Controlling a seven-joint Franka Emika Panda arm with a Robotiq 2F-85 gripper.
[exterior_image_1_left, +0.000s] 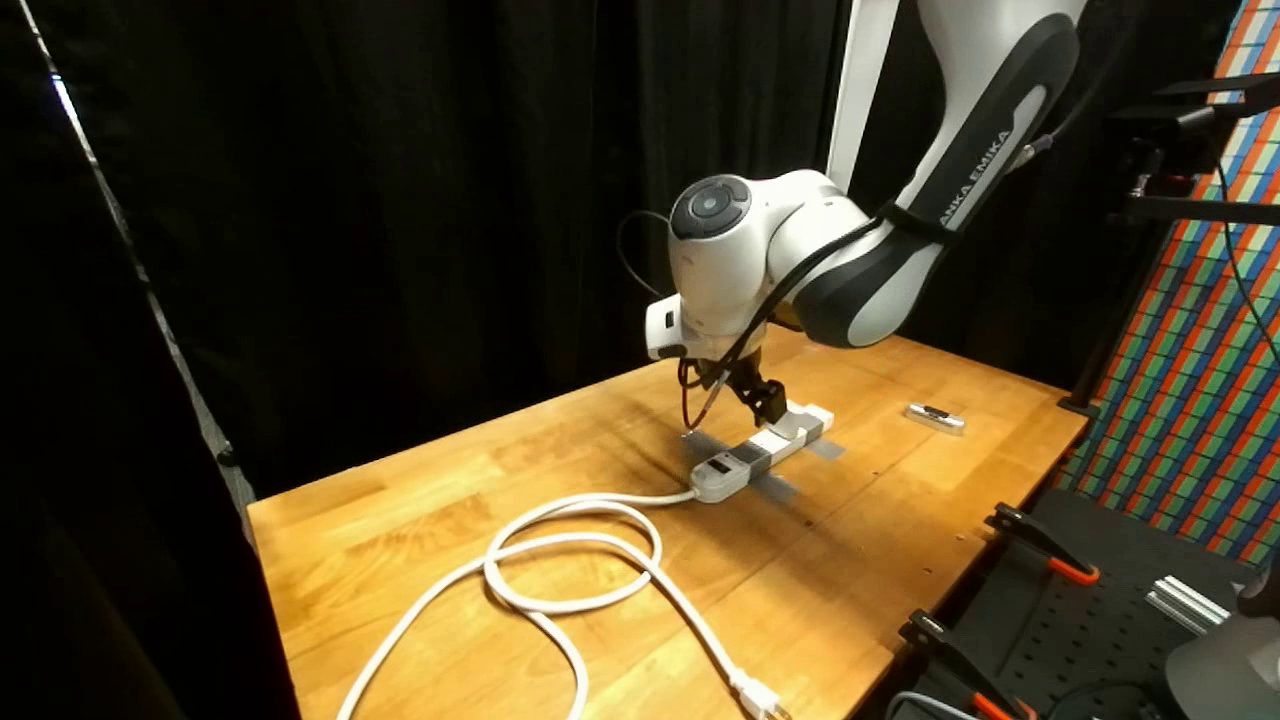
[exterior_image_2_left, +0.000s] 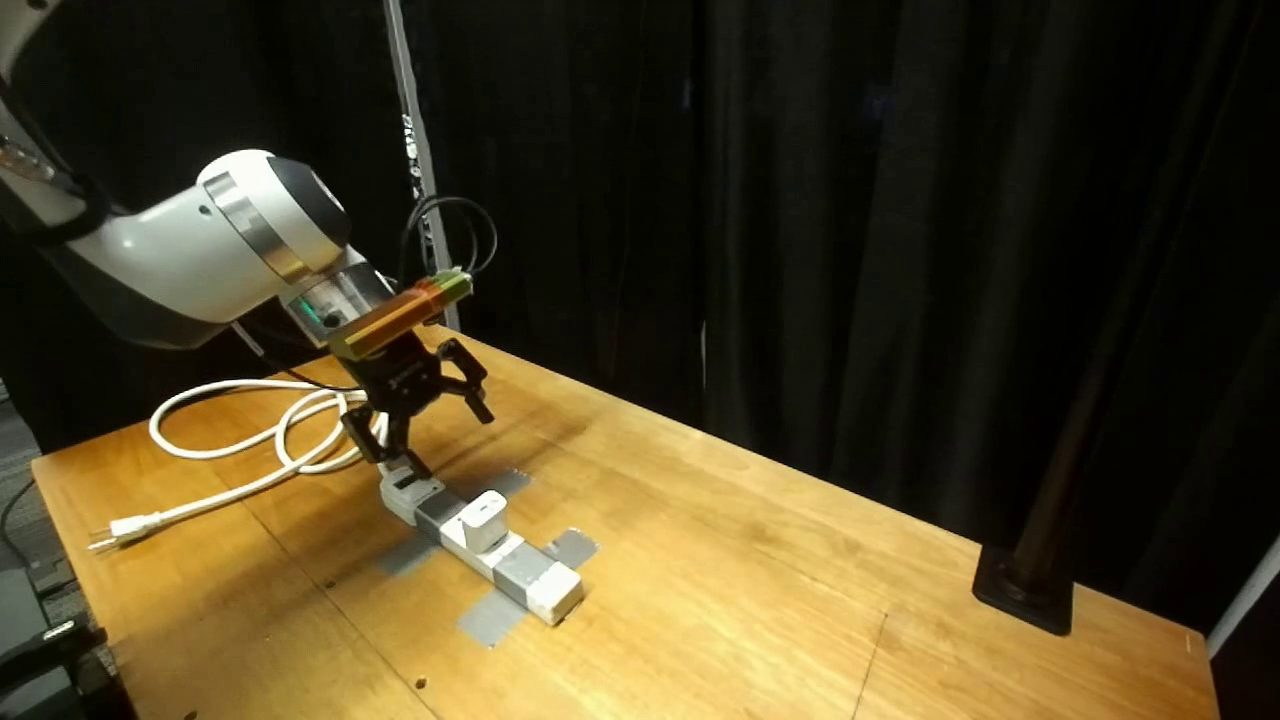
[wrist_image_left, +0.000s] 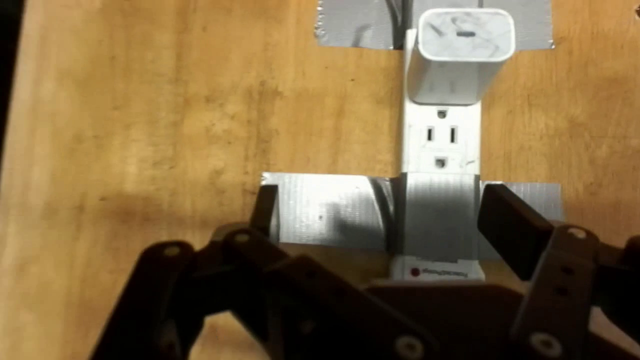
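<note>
A white power strip (wrist_image_left: 442, 145) is held on the wooden table by bands of grey tape (wrist_image_left: 330, 215). Plugged into it, a white block charger (wrist_image_left: 462, 82) stands up from the strip and is also seen in an exterior view (exterior_image_2_left: 484, 525). My gripper (wrist_image_left: 385, 220) is open with wide-apart jaws and holds nothing. It hangs over the strip's cord end in an exterior view, apart from the charger. In the wrist view the right fingertip (wrist_image_left: 515, 230) lies close beside the strip's edge, while the left one sits farther out over tape. Whether either touches anything, I cannot tell.
A white power cord (exterior_image_1_left: 570, 605) lies looped on the table (exterior_image_1_left: 400, 520), its plug (exterior_image_1_left: 755, 695) near the front edge. A small silver object (exterior_image_1_left: 935, 417) rests beyond the strip. Clamps (exterior_image_1_left: 1040, 540) grip the table edge. A black post base (exterior_image_2_left: 1025, 590) stands at one corner.
</note>
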